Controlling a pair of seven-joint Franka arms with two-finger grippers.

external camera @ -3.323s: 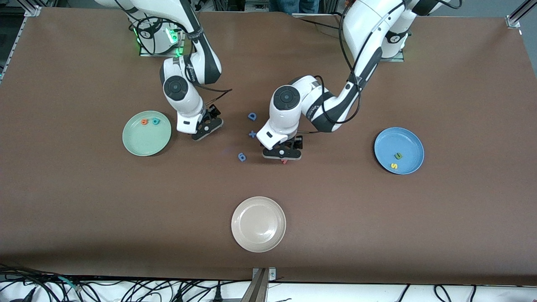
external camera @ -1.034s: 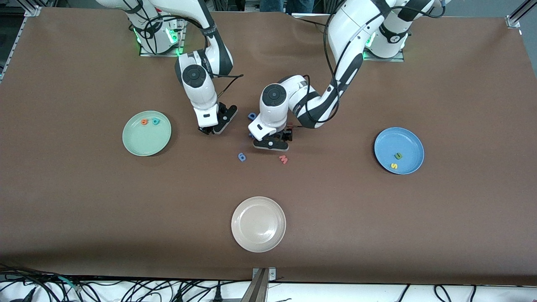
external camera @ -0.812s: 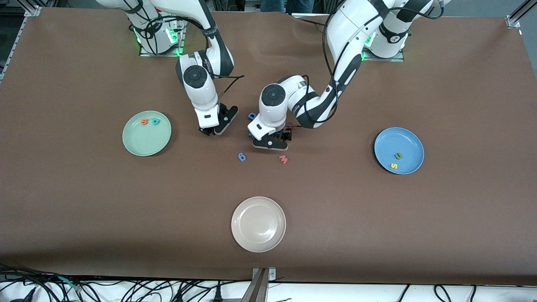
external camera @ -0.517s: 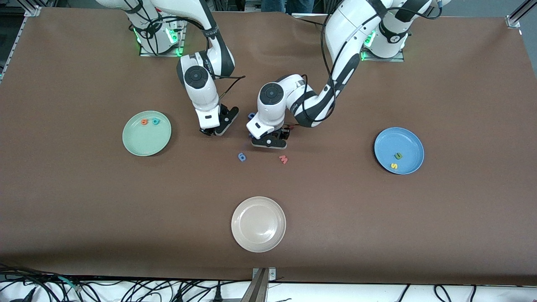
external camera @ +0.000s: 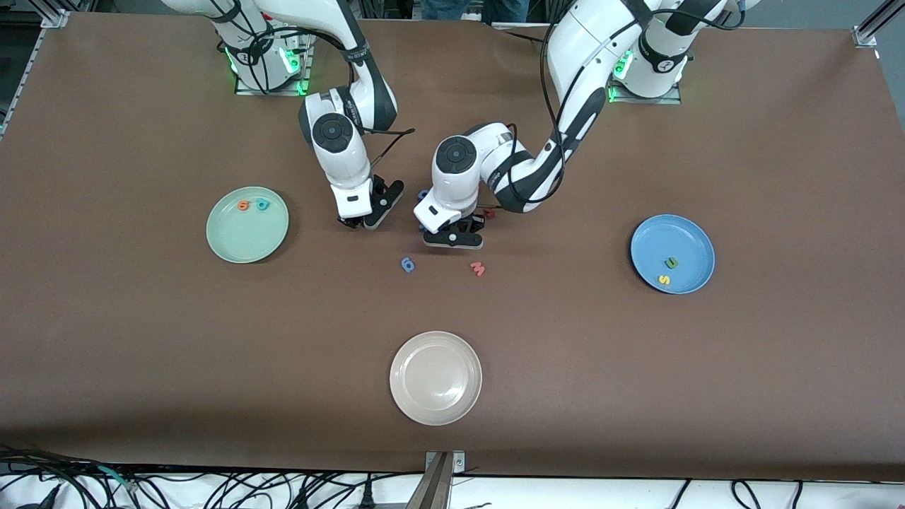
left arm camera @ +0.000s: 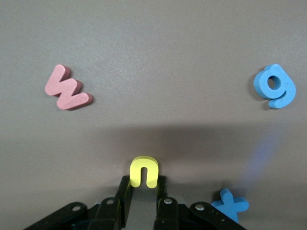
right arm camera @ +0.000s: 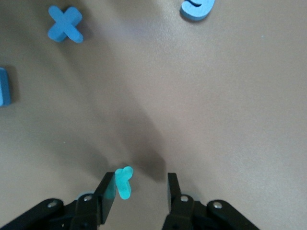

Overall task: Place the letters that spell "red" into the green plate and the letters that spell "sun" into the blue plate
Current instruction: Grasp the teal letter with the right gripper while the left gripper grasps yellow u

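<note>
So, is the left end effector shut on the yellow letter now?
Yes, shut: the left end effector clamps the yellow "u" between its fingers.

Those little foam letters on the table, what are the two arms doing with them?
They are sorting them into plates. The left end effector has shut on a yellow u-shaped letter at mid-table. The right end effector stands open around a teal letter, which touches one finger. The green plate holds an orange and a teal letter, the blue plate a yellow and an olive one. A pink w and blue pieces lie loose.
</note>
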